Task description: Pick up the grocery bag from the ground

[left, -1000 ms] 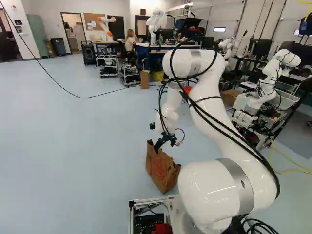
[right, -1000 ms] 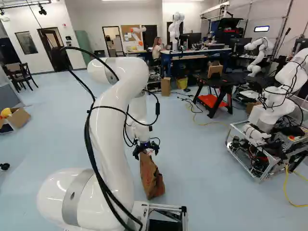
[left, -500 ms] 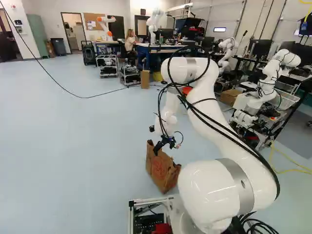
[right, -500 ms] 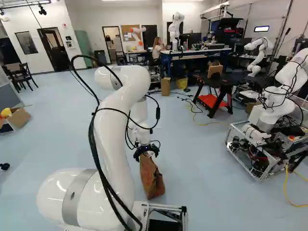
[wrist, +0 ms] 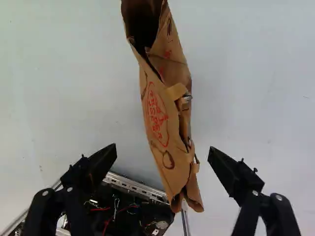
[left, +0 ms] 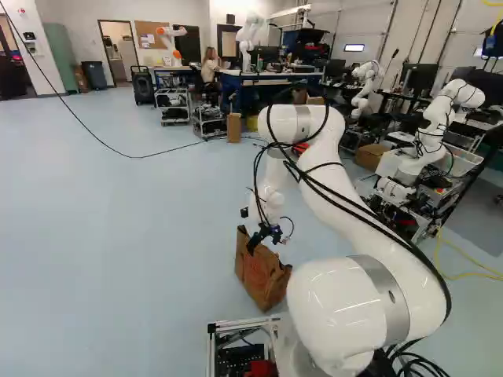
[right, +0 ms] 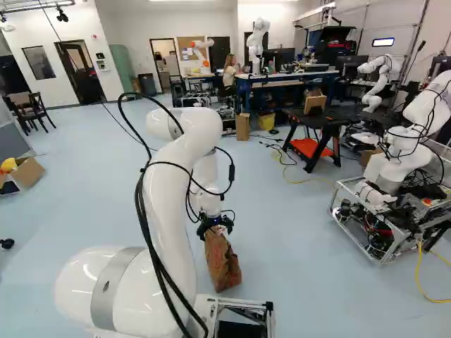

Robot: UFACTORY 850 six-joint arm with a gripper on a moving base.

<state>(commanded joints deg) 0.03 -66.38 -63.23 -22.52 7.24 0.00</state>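
In the left base view my gripper (left: 258,237) is at the top edge of the brown paper grocery bag (left: 262,276), which stands on the floor (left: 141,259). The right base view has the gripper (right: 215,226) over the same bag (right: 223,264). Seen from the wrist, the gripper (wrist: 163,151) is wide open, one finger on each side of the narrow, creased bag (wrist: 158,115). Neither finger touches it there. The bag's mouth gapes at the end farther from the fingers, and a paper handle (wrist: 177,91) lies along its top.
The base's metal frame (wrist: 135,186), with wiring inside, lies close to the bag's near end. Another robot (right: 412,158) stands on a cart to the right. A black table with a red shelf (right: 310,147) and a workbench (right: 282,79) are farther ahead.
My arm has come down and its elbow has shifted, bringing the gripper lower against the bag's top. The bag has stayed put on the floor, and the base has not moved.
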